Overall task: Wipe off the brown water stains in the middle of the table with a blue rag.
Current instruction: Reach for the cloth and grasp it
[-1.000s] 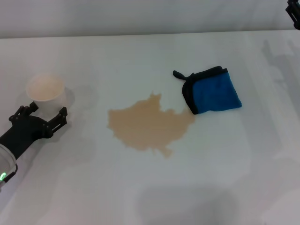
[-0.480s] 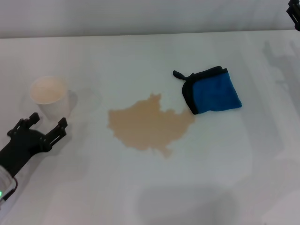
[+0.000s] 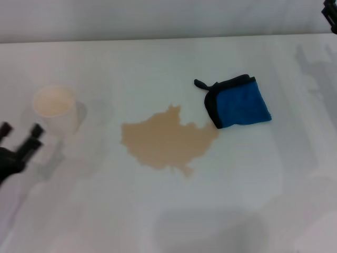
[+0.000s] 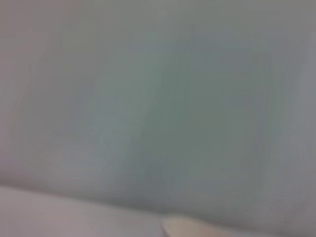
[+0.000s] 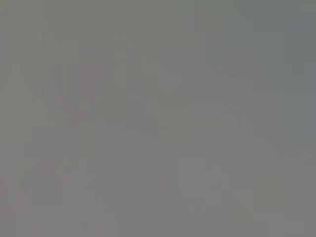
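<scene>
The brown water stains [image 3: 167, 139] spread as a ragged tan puddle in the middle of the white table [image 3: 158, 58]. The blue rag [image 3: 237, 101] lies folded just right of the puddle, its black edging touching the puddle's right lobe and its loop tab pointing left. My left gripper [image 3: 20, 136] is open and empty at the left edge, in front of the paper cup. My right gripper [image 3: 330, 11] shows only as a dark bit at the top right corner, far from the rag. Both wrist views show no task object.
A white paper cup [image 3: 55, 109] with a cream inside stands at the left, just beyond my left gripper. The table's back edge runs along the top of the head view.
My left gripper has pulled back from the cup toward the left front edge. The rag, the puddle and the right arm have not moved.
</scene>
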Controlling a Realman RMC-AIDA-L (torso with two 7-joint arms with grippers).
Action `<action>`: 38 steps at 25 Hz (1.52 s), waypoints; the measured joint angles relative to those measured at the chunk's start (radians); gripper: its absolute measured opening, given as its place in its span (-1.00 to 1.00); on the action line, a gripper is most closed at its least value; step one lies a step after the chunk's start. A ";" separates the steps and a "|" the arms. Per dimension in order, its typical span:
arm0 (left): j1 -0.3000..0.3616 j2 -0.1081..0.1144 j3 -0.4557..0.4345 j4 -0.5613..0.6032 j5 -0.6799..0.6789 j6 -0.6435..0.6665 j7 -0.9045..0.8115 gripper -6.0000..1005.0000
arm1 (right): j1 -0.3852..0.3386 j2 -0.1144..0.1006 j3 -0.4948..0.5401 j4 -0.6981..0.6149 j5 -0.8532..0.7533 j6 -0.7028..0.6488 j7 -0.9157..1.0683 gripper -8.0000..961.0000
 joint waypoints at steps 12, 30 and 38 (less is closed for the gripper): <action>0.106 0.011 -0.012 0.081 -0.188 -0.033 -0.024 0.75 | -0.007 -0.011 -0.010 -0.352 -0.552 0.421 0.249 0.77; 0.078 0.010 -0.012 0.080 -0.279 -0.019 -0.024 0.75 | 0.168 -0.247 -0.348 -0.407 -1.009 0.313 1.229 0.75; 0.019 0.012 -0.012 0.082 -0.292 0.051 -0.019 0.75 | 0.308 -0.285 -0.215 -0.315 -1.592 -0.029 1.568 0.75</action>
